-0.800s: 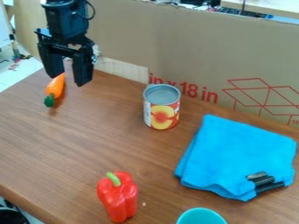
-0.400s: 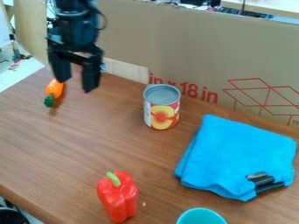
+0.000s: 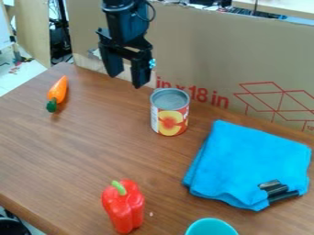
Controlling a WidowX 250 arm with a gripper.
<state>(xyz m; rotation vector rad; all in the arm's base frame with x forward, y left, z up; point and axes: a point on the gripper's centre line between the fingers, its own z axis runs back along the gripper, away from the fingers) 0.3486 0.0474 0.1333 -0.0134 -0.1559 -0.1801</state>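
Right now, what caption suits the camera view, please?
Open, empty black robot fingers near an upright metal can, with a folded blue cloth and red bell pepper on brown wooden table.

Arm (image 3: 126, 20), one, black: entered at the top edge, left of centre, and stood nearly upright. Cable (image 3: 153, 13), one, dark: looped out from the arm's right-hand side in the view. Gripper (image 3: 127, 81), one, black, two-fingered: hung in the upper part of the view, pointed downward, slightly tilted. Fingers (image 3: 140, 73), two: spread apart, with a gap between them.
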